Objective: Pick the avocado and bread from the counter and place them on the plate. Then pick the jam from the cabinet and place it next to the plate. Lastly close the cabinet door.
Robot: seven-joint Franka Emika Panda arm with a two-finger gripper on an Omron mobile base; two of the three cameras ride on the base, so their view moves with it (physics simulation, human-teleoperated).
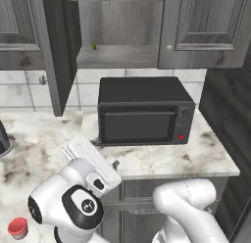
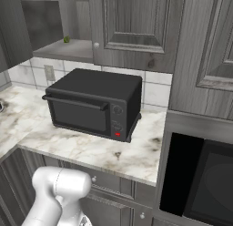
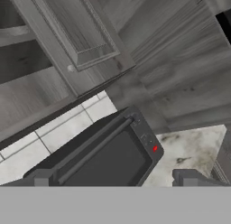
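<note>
Home kitchen — marble-look counter (image 1: 162, 161), black microwave (image 1: 142, 112), tiled backsplash (image 1: 19, 92), dark grey wall cabinet (image 1: 117, 53)

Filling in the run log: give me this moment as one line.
tool: open, empty, facing microwave | jam: on counter | cabinet door: open

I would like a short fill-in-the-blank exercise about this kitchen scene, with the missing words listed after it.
1. The black microwave stands on the ___.
2. The small indicator on its control panel is ___ in colour.
3. The cabinet door left of the shelf stands ___.
4. The jam sits on the counter, not in the ___.

Missing words: counter; red; open; cabinet
</note>
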